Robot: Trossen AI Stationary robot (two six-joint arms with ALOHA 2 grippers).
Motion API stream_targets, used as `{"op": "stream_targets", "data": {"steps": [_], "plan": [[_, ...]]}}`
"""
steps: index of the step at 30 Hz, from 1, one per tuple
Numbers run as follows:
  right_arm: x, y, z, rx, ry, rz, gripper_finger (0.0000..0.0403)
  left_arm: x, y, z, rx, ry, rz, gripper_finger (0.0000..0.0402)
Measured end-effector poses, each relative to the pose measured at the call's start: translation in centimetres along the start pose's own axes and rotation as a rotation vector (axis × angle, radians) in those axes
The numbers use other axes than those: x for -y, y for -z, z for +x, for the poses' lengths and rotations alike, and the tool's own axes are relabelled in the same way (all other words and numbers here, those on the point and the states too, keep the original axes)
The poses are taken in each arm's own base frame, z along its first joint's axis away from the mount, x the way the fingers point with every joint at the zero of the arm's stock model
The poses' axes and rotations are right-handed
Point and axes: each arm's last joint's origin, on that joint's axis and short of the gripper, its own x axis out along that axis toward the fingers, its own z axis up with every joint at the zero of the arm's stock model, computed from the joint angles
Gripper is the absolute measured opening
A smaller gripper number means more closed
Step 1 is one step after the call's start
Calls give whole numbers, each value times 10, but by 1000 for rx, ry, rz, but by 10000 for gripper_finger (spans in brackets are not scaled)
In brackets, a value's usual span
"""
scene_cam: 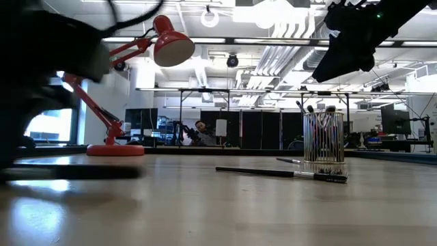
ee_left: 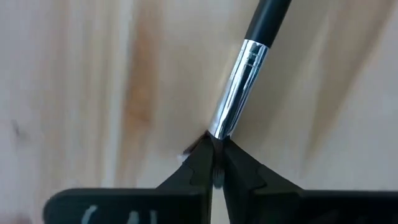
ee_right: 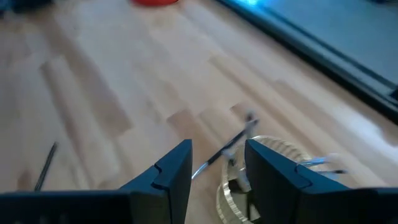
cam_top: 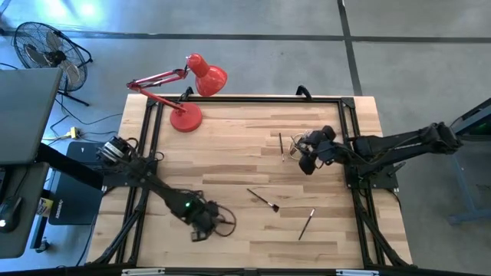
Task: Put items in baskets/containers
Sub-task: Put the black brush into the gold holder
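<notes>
A slim black-and-silver makeup brush [ee_left: 239, 87] is pinched by the closed left gripper [ee_left: 214, 152] at the table's near edge. The gold metal wire cup [scene_cam: 323, 146] — brushes upright inside — sits beneath the open right gripper [ee_right: 217, 168].

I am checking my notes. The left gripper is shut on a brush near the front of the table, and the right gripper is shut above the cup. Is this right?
One thing is wrong: the right gripper is open, not shut. The right wrist view shows its fingers apart above the cup. The left gripper is indeed shut on a brush near the front of the table.
</notes>
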Motion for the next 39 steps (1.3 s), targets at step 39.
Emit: {"op": "stream_targets", "data": {"steps": [39], "plan": [[-158,92,51,287,368,-1330,45,-139,-133,-22,425,413,-472,1]]}}
